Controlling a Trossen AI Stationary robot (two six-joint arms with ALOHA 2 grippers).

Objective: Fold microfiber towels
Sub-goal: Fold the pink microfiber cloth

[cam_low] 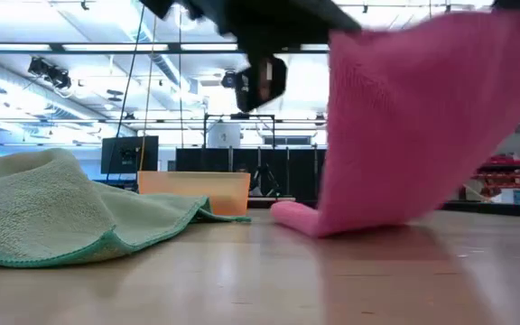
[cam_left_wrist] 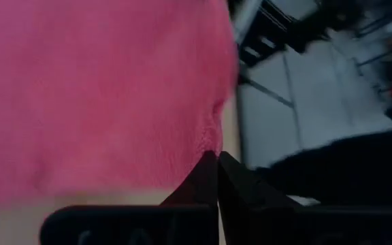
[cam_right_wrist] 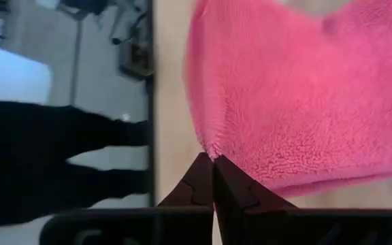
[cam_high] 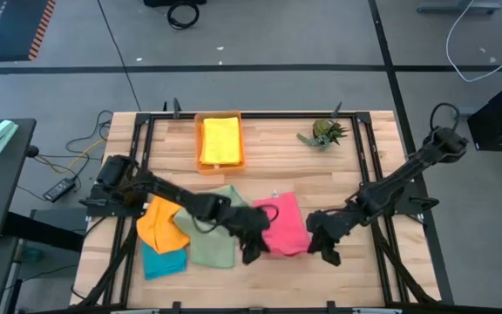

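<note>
At table centre: pink towel (cam_high: 283,225) pinched at near corners by left gripper (cam_high: 253,253) and right gripper (cam_high: 326,251), both clamped on it. Fold step under way; next likely calls for carrying both corners evenly across.

Counter (cam_high: 268,157): tray (cam_high: 220,163) at rear holding one towel (cam_high: 220,139); plant (cam_high: 325,133) to its right; four towels (cam_high: 207,231) in front, partly overlapping.
</note>
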